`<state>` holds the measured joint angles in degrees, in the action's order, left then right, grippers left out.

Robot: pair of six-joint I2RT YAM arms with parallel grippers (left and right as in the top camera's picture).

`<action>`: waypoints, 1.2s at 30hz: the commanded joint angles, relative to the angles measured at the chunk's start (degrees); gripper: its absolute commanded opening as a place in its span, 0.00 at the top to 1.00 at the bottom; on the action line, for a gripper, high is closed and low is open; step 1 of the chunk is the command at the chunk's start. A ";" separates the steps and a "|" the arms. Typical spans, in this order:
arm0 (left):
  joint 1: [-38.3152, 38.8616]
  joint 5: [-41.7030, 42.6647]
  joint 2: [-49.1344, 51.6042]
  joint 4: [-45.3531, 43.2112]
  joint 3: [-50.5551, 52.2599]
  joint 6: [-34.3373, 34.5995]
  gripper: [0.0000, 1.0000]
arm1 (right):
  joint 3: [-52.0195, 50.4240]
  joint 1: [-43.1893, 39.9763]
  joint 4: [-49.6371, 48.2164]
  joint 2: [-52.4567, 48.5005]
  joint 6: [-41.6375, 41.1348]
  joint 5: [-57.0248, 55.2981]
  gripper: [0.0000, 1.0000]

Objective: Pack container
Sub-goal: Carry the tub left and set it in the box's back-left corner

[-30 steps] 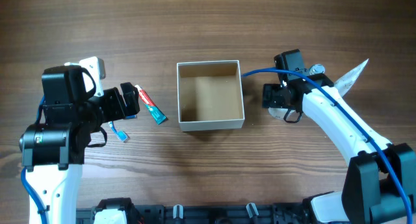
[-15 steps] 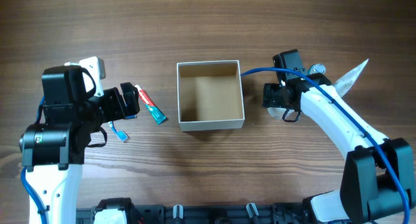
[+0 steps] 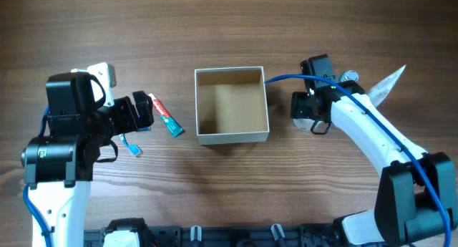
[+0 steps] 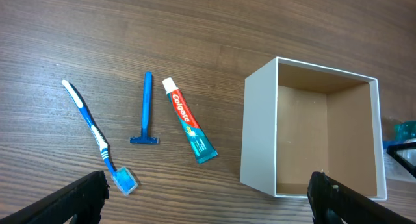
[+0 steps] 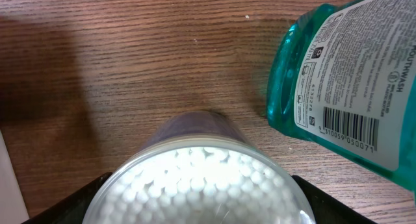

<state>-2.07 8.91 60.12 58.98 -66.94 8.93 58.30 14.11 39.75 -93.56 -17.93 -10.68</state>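
Note:
The container (image 3: 232, 137) is a square white-walled box with tan cardboard inside, standing mid-table with nothing in it; it also shows in the left wrist view (image 4: 259, 139). My left gripper (image 3: 140, 112) is open and empty (image 4: 208, 208), above the table just left of the container. Beside it lie a toothpaste tube (image 4: 190, 129), a blue razor (image 4: 145, 107) and a blue-and-white toothbrush (image 4: 97, 136). My right gripper (image 3: 309, 112) is right of the container, with its fingers shut on both sides of a round clear jar of cotton swabs (image 5: 198, 178).
A teal mouthwash bottle (image 5: 351, 74) lies just right of the jar and close to it; it is partly hidden under the right arm in the overhead view (image 3: 348, 76). A white pointed packet (image 3: 385, 86) lies at the far right.
The right gripper has shifted very slightly at the jar. The left arm and the toiletries have not moved.

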 commanded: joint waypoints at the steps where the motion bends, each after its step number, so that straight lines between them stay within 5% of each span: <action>1: 0.31 0.44 -0.04 0.00 -1.14 0.52 0.00 | 0.59 0.20 1.64 0.15 -0.15 0.70 0.47; 6: 0.31 0.46 -0.07 0.02 -1.14 0.52 0.00 | 7.69 0.44 9.11 5.05 0.09 1.29 0.96; 16: 0.31 -3.32 -0.04 0.70 -1.14 0.59 0.00 | 31.10 13.94 18.36 9.38 2.89 3.04 0.96; 27: 0.31 -6.43 -0.04 2.60 -1.14 3.76 0.00 | 31.39 25.97 7.96 -4.26 2.89 2.80 0.96; 36: 0.31 -6.43 -0.04 2.60 -1.14 3.76 0.00 | 31.41 26.84 1.20 -16.48 1.90 2.84 0.96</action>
<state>-2.07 2.85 60.12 61.56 -66.94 11.75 88.64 40.93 42.72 -106.89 -15.77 -7.68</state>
